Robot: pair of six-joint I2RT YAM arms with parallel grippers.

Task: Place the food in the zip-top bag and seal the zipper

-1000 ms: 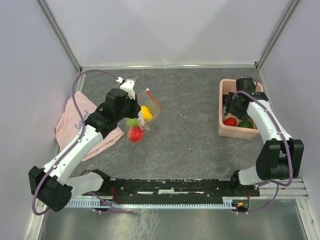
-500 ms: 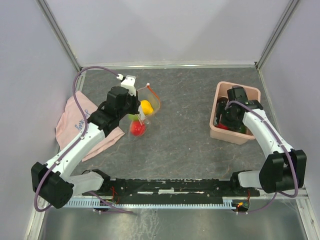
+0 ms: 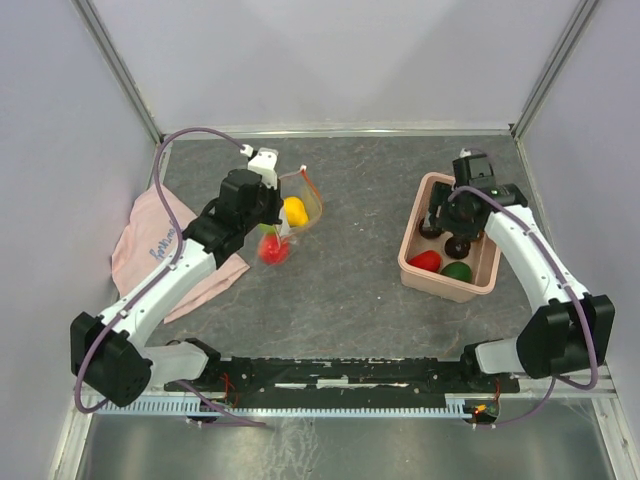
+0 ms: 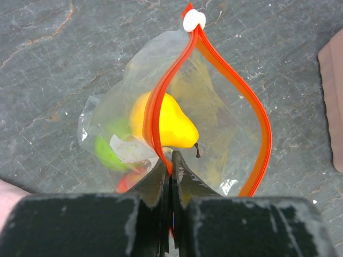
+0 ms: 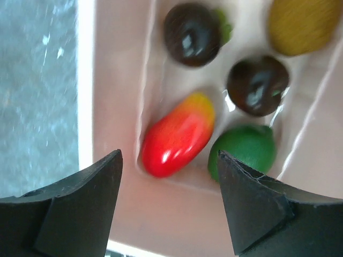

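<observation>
Left wrist view: left end effector [image 4: 171,163] pinched shut on red-orange zipper strip [image 4: 152,110] of clear crinkly zip-top bag [image 4: 110,115], left side of grey bench [image 3: 360,270]; three toy foods [image 4: 174,126] inside. Right wrist view only: five more in pink rectangular plastic bin [image 5: 115,80], two dark purple; right end effector [image 5: 169,160] wide, empty, above.

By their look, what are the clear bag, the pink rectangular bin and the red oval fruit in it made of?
The clear zip-top bag looks like thin, soft plastic film: see-through, crinkled, with glints. The pink rectangular bin seems to be rigid moulded plastic, with smooth walls and a dull sheen. The red oval toy fruit is probably hard glossy plastic, judging by its sharp highlights.
</observation>
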